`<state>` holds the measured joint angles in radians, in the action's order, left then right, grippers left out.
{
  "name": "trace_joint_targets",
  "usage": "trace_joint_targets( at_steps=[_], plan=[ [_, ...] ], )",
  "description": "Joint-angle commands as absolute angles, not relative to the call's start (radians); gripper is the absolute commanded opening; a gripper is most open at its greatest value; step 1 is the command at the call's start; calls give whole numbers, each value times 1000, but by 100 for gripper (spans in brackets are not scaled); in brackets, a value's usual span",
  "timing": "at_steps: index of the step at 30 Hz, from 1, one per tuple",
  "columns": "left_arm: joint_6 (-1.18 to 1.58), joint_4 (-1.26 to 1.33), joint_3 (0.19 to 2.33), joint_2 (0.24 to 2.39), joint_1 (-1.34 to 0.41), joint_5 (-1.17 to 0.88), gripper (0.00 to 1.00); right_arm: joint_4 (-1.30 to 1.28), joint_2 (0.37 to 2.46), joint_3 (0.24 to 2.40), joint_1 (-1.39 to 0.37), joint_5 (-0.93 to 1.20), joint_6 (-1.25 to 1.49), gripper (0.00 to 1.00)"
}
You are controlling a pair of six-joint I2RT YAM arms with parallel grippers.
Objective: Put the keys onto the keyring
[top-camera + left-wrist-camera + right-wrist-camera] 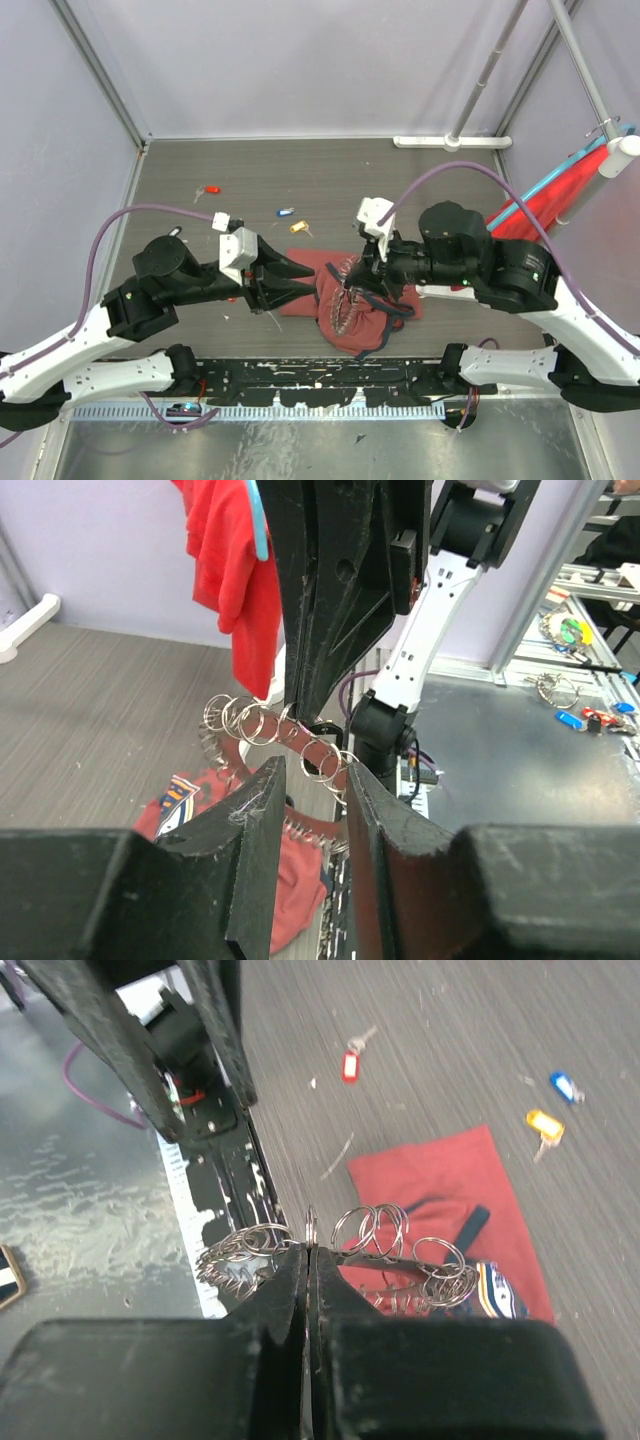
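Observation:
My right gripper (352, 282) is shut on one small ring of the keyring (345, 292), a wire ring fringed with many small silvery rings, and holds it high above the dark-red cloth bag (365, 325). In the right wrist view the gripper (310, 1248) pinches that ring, with the keyring (400, 1250) spread to both sides. My left gripper (300, 276) is open and empty, its tips close to the left of the keyring. In the left wrist view the left gripper (312, 775) faces the keyring (262, 722). Red (211, 189), blue (286, 212) and yellow (298, 227) keys lie loose behind.
The bag also shows under the ring in the right wrist view (440, 1185). A bright red cloth (560, 195) hangs at the right wall. A white post foot (445, 142) stands at the back. A black rail (320, 378) runs along the near edge.

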<state>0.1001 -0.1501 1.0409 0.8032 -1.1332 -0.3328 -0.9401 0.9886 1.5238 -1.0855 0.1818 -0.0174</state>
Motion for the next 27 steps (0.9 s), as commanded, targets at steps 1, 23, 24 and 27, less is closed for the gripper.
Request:
trace_joint_targets(
  at_steps=[1,23,24,27],
  plan=[
    [70,-202,1015,786,-1134,-282,37,-1106,1072,1610,-1089,127,19,0],
    [62,-260,1015,784,-1134,-273,35,-1137,1184,1609,-1089,91,26,1],
    [61,-260,1016,787,-1134,-273,35,-1110,1173,1595,-1090,90,28,0],
    [61,-260,1021,792,-1134,-272,35,-1167,1200,1607,-1089,-72,55,1]
  ],
)
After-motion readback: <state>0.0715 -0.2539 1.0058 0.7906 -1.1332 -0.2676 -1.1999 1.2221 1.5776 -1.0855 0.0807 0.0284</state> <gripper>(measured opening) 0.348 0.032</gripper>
